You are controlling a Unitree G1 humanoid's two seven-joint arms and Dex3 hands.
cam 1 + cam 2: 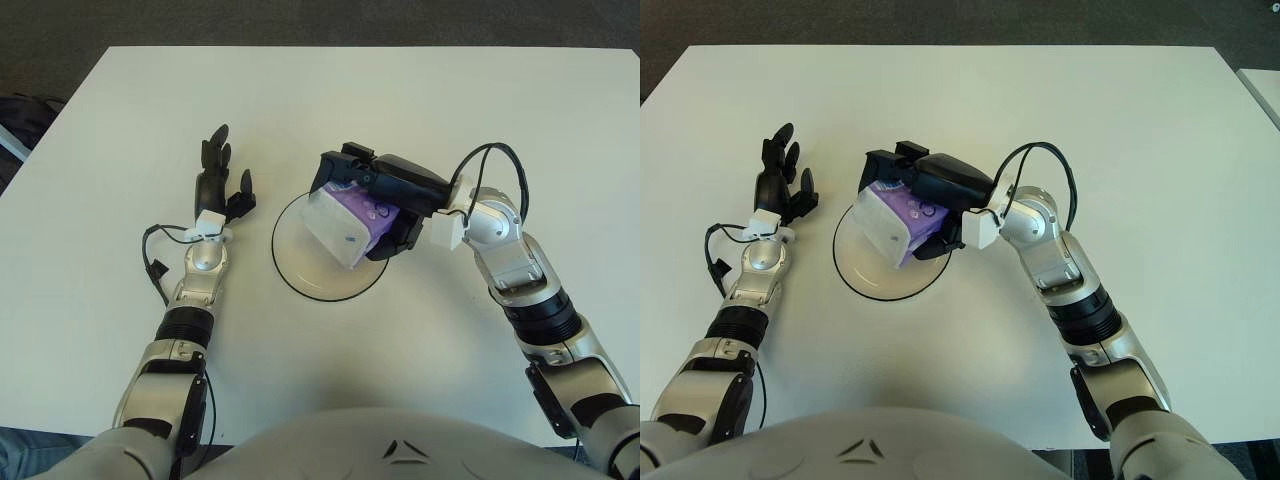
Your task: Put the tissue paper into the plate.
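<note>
right hand point(385, 195) clamped on tissue paper point(348, 222) | pack tilted over plate point(300, 270), long axis slanting down-left | you drift slightly left, height steady | left hand point(218, 180) open, left of plate on desk point(420, 90)

— What does the table point(120, 110) look like to you?

— A smooth, matt white top, no grain or texture showing.

— And the plate point(300, 265)?

— Smooth off-white with a thin dark rim line, faintly glossy, like ceramic or hard plastic; I cannot tell which.

— The tissue pack point(345, 222)?

— Soft plastic film wrap, slightly shiny, translucent white at the near end and purple behind.

— The hands?

— The right hand point(385, 190) is matt black plastic on a brushed silver metal forearm with white plastic pieces at the wrist. The left hand point(218, 180) is the same black plastic, with a thin black rubbery cable by its wrist.
</note>
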